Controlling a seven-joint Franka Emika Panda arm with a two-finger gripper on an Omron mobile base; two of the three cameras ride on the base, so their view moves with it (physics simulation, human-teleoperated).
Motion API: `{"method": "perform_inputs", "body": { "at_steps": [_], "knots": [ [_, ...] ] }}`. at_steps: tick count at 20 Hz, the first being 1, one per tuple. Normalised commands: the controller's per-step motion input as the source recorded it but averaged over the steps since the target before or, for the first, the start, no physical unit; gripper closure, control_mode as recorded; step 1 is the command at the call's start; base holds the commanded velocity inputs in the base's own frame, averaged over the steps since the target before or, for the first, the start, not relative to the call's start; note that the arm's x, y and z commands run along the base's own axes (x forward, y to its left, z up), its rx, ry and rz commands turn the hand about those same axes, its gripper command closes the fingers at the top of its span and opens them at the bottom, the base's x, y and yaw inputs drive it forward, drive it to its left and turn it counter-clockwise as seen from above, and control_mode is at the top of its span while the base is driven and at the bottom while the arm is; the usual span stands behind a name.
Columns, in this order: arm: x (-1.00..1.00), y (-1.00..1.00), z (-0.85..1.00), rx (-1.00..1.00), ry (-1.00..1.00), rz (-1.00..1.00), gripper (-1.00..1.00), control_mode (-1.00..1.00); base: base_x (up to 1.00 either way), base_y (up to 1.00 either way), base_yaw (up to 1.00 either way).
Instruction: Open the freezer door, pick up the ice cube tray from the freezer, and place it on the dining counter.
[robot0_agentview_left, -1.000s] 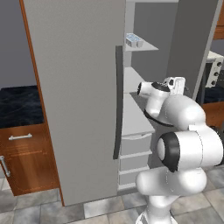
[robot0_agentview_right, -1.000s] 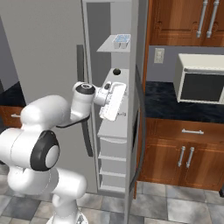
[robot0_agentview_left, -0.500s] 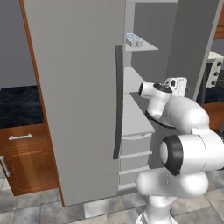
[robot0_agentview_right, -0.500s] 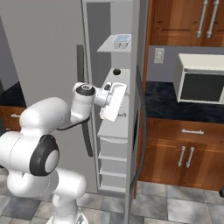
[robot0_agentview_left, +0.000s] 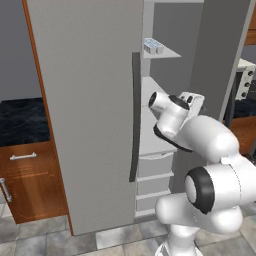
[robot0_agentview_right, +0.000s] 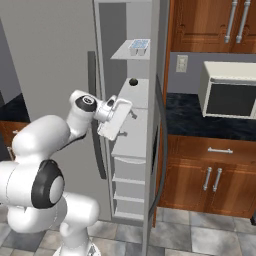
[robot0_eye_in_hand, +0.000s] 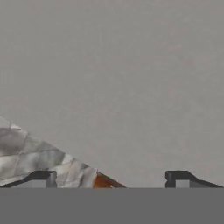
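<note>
The freezer door (robot0_agentview_left: 85, 115) stands open, and the ice cube tray (robot0_agentview_right: 138, 46) lies on the upper shelf (robot0_agentview_right: 125, 54) inside the freezer (robot0_agentview_right: 131, 125). The gripper (robot0_agentview_right: 131, 114), jaws parted wide and holding nothing, is well below the tray. The arm should probably rise first, then enter level above the shelf and close on the tray's rim.

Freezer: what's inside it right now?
The ice cube tray sits on the top shelf. A small dark thing lies on the next shelf, with white drawers lower down. The door and arm cover the rest.
</note>
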Motion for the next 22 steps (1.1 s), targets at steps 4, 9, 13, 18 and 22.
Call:
{"method": "perform_inputs", "body": {
  "at_steps": [4,9,13,18,22],
  "knots": [
    [-0.03,0.53,-0.01,0.47,-0.01,0.0,-1.0,-1.0,0.0,0.0,0.0],
    [-0.12,0.18,0.0,0.44,-0.03,-0.03,-1.0,-1.0,0.0,0.0,0.0],
    [-0.14,0.01,-0.11,0.58,-0.23,-0.32,-1.0,-1.0,0.0,0.0,0.0],
    [-0.17,0.17,-0.36,0.5,-0.05,-0.3,-1.0,-1.0,0.0,0.0,0.0],
    [-0.06,0.61,-0.17,0.28,0.0,-0.18,-1.0,-1.0,0.0,0.0,0.0]
  ]
}}
